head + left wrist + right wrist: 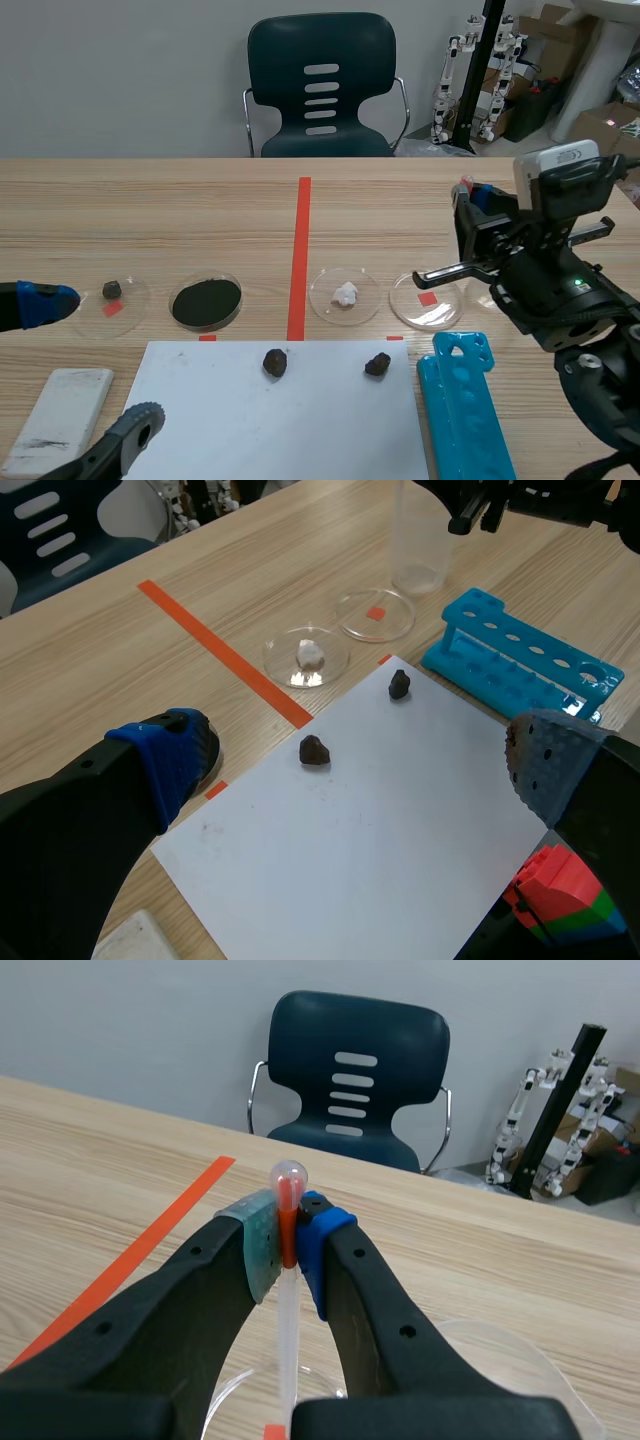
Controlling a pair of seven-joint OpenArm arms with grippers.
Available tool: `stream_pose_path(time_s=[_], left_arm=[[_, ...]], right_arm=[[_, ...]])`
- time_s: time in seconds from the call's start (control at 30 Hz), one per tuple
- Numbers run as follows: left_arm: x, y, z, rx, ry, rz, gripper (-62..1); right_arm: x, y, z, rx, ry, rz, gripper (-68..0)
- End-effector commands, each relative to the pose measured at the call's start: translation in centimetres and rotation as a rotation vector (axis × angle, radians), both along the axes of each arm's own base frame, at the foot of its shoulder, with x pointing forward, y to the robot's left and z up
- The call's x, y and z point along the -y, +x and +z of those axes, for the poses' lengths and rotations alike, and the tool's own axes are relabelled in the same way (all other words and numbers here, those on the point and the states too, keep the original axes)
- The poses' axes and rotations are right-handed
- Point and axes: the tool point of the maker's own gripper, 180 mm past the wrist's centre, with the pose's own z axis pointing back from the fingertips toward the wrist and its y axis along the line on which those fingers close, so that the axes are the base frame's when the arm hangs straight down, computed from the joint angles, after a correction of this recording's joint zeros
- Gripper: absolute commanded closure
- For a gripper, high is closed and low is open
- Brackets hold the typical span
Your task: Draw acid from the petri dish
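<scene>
The tabletop (150, 200) is pale wood grain, crossed by an orange-red tape line (300, 260). A white sheet (280, 420) carries two dark brown lumps (275, 362); at three o'clock of it lies a bright blue rack (470, 400). One clear petri dish (206, 303) holds black powder, a second dish (345, 294) something white. The black right hand (287, 1250) has a grey-green pad (262, 1245) and a blue one around a pipette (287, 1182) with an orange-red bulb.

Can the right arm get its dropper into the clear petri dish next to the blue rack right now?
Probably yes. The right gripper is shut on the dropper, hanging right above that petri dish, and nothing lies in between.
</scene>
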Motion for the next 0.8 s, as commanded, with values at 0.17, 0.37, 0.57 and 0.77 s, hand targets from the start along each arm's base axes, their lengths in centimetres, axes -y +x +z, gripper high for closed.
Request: stream_pose_path(time_s=[0.17, 0.37, 0.57, 0.77], left_arm=[[0.2, 0.2, 0.8, 0.021, -0.027, 0.003, -62.2], [0.2, 0.2, 0.8, 0.021, -0.027, 0.003, -62.2], [0.2, 0.2, 0.8, 0.021, -0.027, 0.003, -62.2], [0.2, 0.2, 0.8, 0.021, -0.027, 0.003, -62.2]], right_arm=[[-0.4, 0.8, 0.5, 0.065, -0.003, 0.003, -3.0], [-0.5, 1.1, -0.6, 0.059, -0.008, 0.004, -3.0], [-0.9, 1.3, -1.1, 0.058, -0.007, 0.021, -3.0], [-1.2, 1.1, -1.0, 0.091, 0.011, 0.025, -3.0]])
